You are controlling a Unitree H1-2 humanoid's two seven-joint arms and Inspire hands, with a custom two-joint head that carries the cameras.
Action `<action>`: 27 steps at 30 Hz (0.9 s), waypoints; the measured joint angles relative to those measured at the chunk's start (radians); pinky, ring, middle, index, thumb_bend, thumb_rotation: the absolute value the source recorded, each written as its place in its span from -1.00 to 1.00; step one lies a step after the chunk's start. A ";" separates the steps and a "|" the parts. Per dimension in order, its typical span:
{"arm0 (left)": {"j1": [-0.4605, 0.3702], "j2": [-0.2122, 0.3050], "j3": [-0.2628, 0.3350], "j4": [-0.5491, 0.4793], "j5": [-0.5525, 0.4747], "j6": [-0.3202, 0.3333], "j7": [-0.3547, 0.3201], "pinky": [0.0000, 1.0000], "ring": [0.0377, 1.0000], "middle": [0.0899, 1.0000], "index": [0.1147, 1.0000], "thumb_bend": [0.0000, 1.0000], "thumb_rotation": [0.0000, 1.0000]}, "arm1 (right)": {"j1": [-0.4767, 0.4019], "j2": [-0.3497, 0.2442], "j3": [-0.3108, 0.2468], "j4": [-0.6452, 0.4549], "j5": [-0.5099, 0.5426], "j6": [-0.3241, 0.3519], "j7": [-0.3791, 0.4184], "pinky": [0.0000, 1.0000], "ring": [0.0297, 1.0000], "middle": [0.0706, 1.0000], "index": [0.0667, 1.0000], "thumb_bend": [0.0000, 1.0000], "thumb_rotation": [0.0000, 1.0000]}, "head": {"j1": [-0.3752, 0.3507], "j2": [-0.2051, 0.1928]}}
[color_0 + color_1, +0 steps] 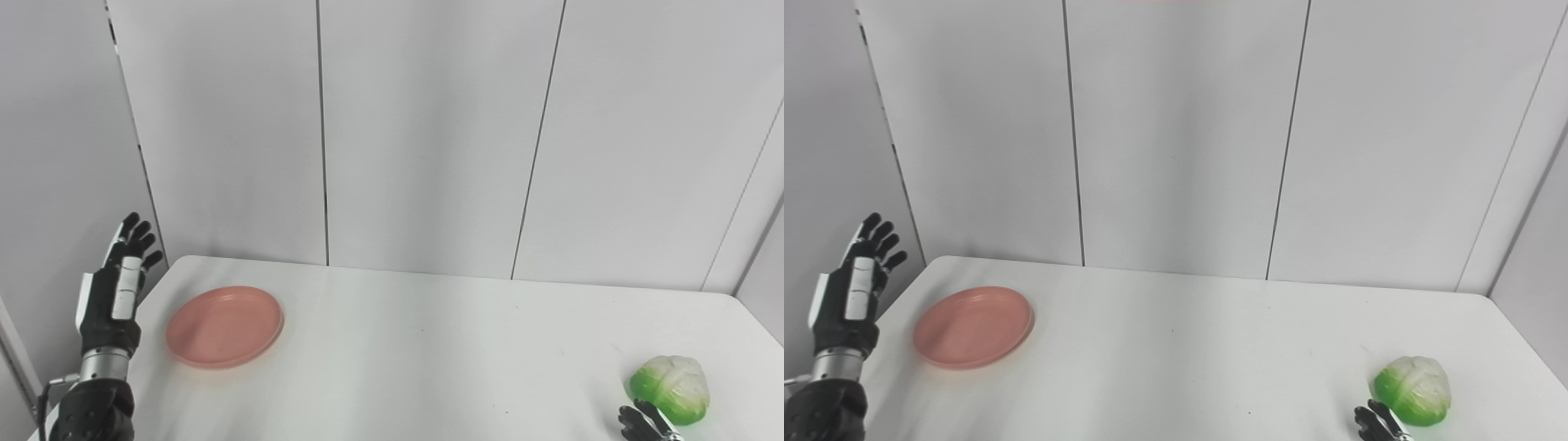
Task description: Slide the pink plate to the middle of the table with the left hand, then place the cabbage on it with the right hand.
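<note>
Left robot hand (pixel 116 288) upright, fingers spread, empty, beside pink plate (pixel 225 326), not touching

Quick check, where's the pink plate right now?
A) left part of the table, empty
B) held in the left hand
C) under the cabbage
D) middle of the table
A: the pink plate lies empty on the table's left part, beside the raised open left hand, and the cabbage sits far right.
</note>
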 measured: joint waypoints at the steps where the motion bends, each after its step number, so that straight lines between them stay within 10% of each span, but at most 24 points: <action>1: -0.010 0.010 0.001 0.031 -0.012 0.001 -0.010 0.81 0.91 0.92 0.88 0.65 0.82 | 0.000 0.000 0.000 0.000 0.000 0.000 0.000 0.68 0.64 0.57 0.63 0.42 0.38 | 0.000 0.000; 27: -0.182 -0.008 0.042 0.584 -0.131 -0.017 -0.057 1.00 0.91 0.89 0.84 0.59 0.65 | 0.009 0.000 0.005 -0.016 -0.018 0.001 -0.020 0.69 0.61 0.54 0.61 0.45 0.36 | -0.023 0.026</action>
